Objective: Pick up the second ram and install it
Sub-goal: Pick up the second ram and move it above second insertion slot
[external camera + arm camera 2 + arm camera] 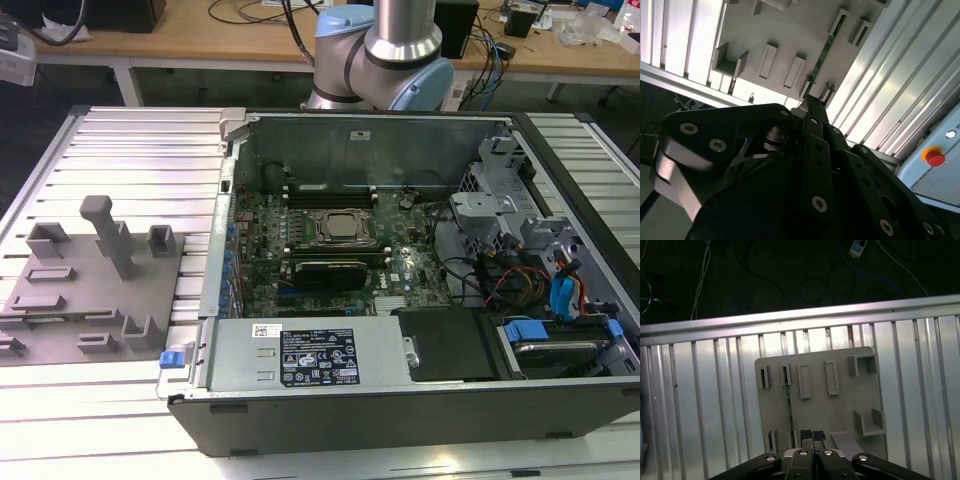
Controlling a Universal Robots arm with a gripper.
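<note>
Standing on edge, the second ram (788,400) runs across the grey tray (840,410), parallel to its side edge. The gripper (813,436), pinched together, hangs near one end.

Slatted metal tabletop (700,405) stretches out below the fingers (805,434), and the grey moulded tray (842,400) lies flat on it right beneath them. The open computer case (400,425) rests on the same slats beside the tray, farther from the fingers.

One ram strip (789,405) on one grey tray (840,410); one open computer case (400,422).
</note>
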